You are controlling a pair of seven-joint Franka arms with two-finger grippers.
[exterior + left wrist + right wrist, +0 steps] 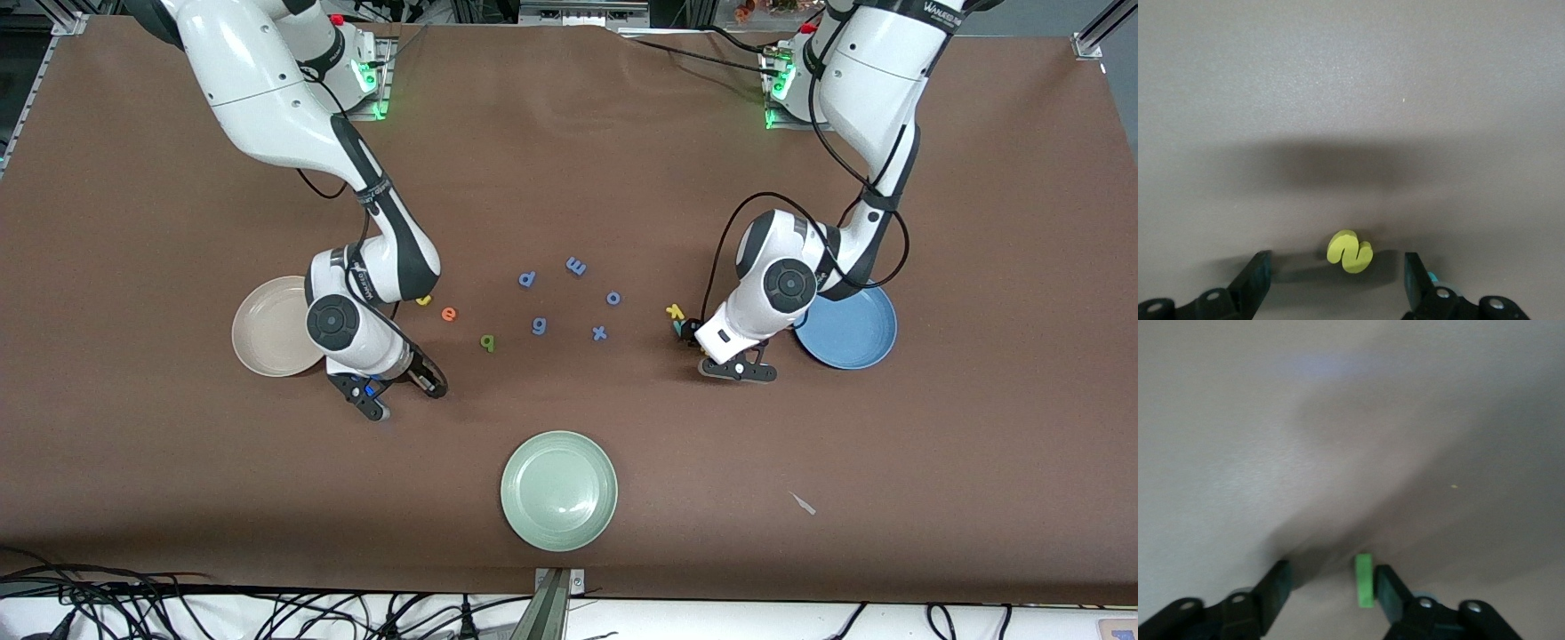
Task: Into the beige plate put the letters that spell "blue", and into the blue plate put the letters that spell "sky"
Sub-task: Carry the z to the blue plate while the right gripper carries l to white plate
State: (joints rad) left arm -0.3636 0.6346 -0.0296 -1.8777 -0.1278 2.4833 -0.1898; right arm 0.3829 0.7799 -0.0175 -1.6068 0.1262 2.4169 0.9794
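**Straddling two letters: both end effectors low over the surface**

Straddling the yellow s (1350, 251), the left end effector (736, 366) sits low beside the blue plate (855, 331), fingers spread wide and clear of the letter, holding nothing. The yellow k (676, 311) lies close by. The right end effector (397, 393) is down beside the beige plate (267, 326), its fingers part-open around the dark green l (1365, 580), which stands upright against one finger (1390, 590); a firm grip cannot be told. The orange e (450, 313) and light green b (487, 341) lie on the surface (569, 160) among blue letters (539, 326). A pale green plate (559, 490) lies nearest the front camera.
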